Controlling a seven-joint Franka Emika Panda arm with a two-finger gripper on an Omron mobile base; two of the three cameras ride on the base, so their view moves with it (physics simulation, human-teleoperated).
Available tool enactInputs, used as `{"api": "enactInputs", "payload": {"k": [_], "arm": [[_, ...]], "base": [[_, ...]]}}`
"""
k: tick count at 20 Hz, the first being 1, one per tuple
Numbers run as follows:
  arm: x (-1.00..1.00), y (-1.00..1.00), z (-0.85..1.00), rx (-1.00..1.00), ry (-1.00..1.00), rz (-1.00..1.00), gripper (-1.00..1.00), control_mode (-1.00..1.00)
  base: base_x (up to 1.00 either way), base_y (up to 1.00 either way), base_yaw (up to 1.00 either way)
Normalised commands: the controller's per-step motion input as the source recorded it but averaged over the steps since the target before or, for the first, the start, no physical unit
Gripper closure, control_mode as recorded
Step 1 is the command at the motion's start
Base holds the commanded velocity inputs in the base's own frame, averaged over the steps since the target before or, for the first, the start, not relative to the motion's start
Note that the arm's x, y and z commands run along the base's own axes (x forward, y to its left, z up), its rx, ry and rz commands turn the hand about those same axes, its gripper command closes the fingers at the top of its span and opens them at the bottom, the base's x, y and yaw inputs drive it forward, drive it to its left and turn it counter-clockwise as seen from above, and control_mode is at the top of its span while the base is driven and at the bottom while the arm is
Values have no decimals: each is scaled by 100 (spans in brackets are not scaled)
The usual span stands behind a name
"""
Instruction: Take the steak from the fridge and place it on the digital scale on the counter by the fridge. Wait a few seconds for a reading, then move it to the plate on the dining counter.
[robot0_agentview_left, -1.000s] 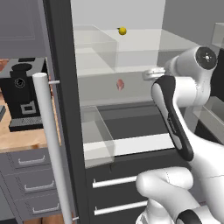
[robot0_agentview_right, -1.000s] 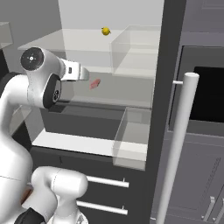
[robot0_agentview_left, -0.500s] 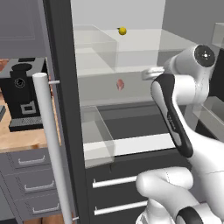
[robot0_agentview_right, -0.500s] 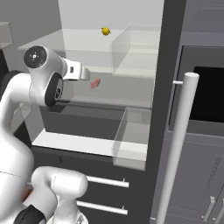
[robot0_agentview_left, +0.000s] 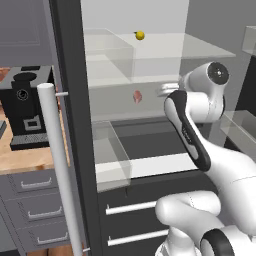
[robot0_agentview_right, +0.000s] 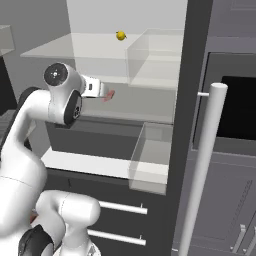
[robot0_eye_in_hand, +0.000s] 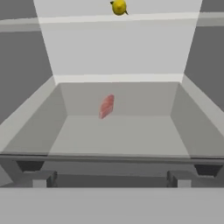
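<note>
My gripper (robot0_eye_in_hand: 108, 178) is wide open, holding nothing, pointed into the open fridge (robot0_agentview_left: 75, 125). The steak (robot0_eye_in_hand: 106, 106) sits on edge on the glass shelf (robot0_eye_in_hand: 118, 135) well ahead of my fingertips (robot0_eye_in_hand: 43, 178), toward the back. A small yellow fruit (robot0_eye_in_hand: 119, 7) rests on the shelf above.

Yellow fruit (robot0_agentview_left: 140, 35) (upper shelf), coffee machine (robot0_agentview_left: 27, 107)

- The steak (robot0_agentview_left: 137, 96) stood on edge on a shelf inside the fridge (robot0_agentview_left: 70, 100), toward the back.
- A fruit (robot0_agentview_left: 140, 35) sat on the shelf above it.
- A coffee machine (robot0_agentview_left: 27, 107) stood on the counter (robot0_agentview_left: 25, 157) left of the fridge.
- The gripper (robot0_agentview_right: 102, 90) was just before the steak, apart from it.
</note>
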Motion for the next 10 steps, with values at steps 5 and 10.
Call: {"api": "enactInputs", "payload": {"k": [5, 10], "arm": [[51, 0, -35, 3, 1, 0, -100, -100], [54, 0, -26, 4, 8, 0, -100, -100]], "base": [[0, 0, 0], [0, 0, 0]]}}
